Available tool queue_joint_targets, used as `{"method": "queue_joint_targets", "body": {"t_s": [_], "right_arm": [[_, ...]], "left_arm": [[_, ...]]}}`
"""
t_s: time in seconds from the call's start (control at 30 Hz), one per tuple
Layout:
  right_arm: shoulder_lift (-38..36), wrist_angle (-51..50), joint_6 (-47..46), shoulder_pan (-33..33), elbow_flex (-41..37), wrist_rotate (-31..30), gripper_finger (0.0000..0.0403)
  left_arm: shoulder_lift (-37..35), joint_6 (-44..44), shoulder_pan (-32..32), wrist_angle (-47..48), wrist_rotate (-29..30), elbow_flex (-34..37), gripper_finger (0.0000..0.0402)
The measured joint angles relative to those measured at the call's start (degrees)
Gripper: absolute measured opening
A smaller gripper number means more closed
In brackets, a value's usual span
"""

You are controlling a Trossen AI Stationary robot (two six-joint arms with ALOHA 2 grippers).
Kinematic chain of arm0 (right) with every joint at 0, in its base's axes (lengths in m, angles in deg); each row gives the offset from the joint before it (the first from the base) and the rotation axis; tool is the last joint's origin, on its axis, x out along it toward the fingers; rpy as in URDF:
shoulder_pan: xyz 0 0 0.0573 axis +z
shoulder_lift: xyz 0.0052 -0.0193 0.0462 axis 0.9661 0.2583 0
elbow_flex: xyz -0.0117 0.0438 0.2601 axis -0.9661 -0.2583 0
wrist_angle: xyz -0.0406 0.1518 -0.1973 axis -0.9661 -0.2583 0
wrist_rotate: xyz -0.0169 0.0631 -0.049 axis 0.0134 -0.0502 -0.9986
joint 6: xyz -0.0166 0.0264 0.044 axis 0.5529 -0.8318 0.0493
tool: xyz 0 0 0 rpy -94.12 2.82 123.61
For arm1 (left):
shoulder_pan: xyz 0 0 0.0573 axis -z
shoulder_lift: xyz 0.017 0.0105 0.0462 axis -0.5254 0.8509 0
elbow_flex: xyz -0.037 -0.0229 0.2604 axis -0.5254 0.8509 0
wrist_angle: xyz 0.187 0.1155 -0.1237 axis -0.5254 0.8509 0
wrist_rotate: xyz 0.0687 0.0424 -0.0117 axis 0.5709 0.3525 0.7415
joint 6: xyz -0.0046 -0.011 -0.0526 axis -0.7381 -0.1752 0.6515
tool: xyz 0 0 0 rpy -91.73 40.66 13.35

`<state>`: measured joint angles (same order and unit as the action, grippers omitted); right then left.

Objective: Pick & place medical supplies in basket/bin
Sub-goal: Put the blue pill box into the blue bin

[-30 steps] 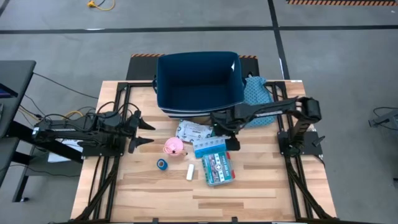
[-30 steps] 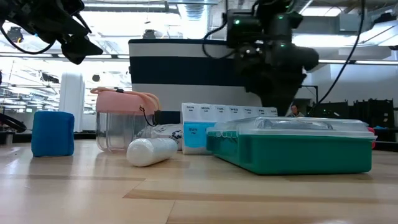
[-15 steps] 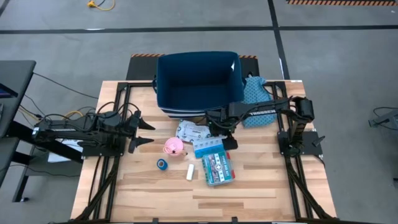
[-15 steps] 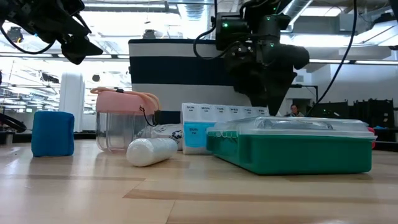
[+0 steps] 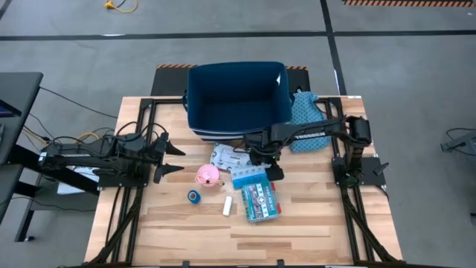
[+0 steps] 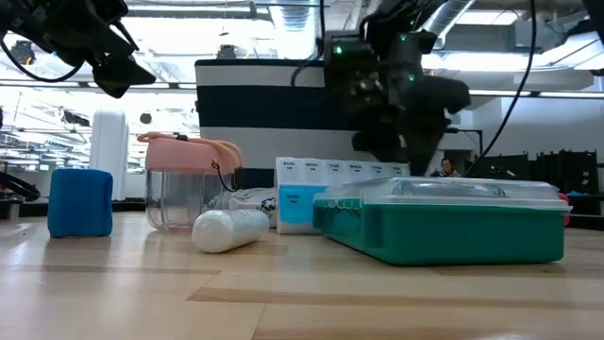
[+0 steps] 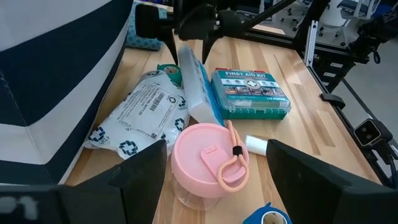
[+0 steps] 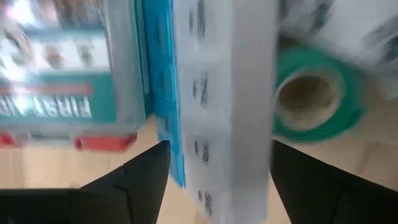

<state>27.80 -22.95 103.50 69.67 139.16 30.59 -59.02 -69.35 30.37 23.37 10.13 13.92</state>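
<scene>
The light-blue pill organizer [image 5: 249, 176] stands on its long edge between a white packet [image 5: 229, 157] and a teal first-aid box [image 5: 260, 201]. My right gripper [image 5: 259, 154] is open over the organizer's far end [image 7: 186, 59], one finger on each side of it [image 8: 217, 93]. A green roll [image 8: 317, 93] lies beside that end. A pink-lidded cup [image 5: 208, 175], a blue tape roll [image 5: 193, 196] and a white stick [image 5: 227, 206] rest on the table. The navy bin [image 5: 238, 93] stands at the far edge. My left gripper [image 5: 169, 158] is open at the left. My right gripper's fingers [image 8: 143, 180] come down from above on both long faces of the pill organizer's far end [image 8: 211, 149], lying across it. I cannot tell whether they touch it. The organizer rests on the table on its edge.
A teal patterned pouch [image 5: 305, 112] lies right of the bin, under my right arm. Black frame rails [image 5: 141, 193] run along both table sides. Bare wood lies along the near edge [image 5: 245, 238].
My right gripper has barely moved, staying over the pill organizer's far end. The supplies have stayed where they were.
</scene>
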Motion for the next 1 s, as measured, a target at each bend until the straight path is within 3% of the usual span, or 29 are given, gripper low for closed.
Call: {"method": "queue_joint_targets", "body": {"t_s": [0.43, 0.8, 1.0], "right_arm": [[3.6, -1.1, -0.5, -0.2, 0.1, -0.4, 0.0253], [3.4, -2.0, -1.0, -0.8, 0.1, -0.2, 0.0134], [3.4, -2.1, -1.0, -0.8, 0.1, -0.2, 0.0133]], "left_arm": [[0.0, 0.0, 0.0, 0.2, -0.2, 0.0, 0.0263], [0.0, 0.0, 0.0, 0.2, -0.3, 0.0, 0.0263], [0.0, 0.0, 0.0, 0.2, -0.3, 0.0, 0.0263]]}}
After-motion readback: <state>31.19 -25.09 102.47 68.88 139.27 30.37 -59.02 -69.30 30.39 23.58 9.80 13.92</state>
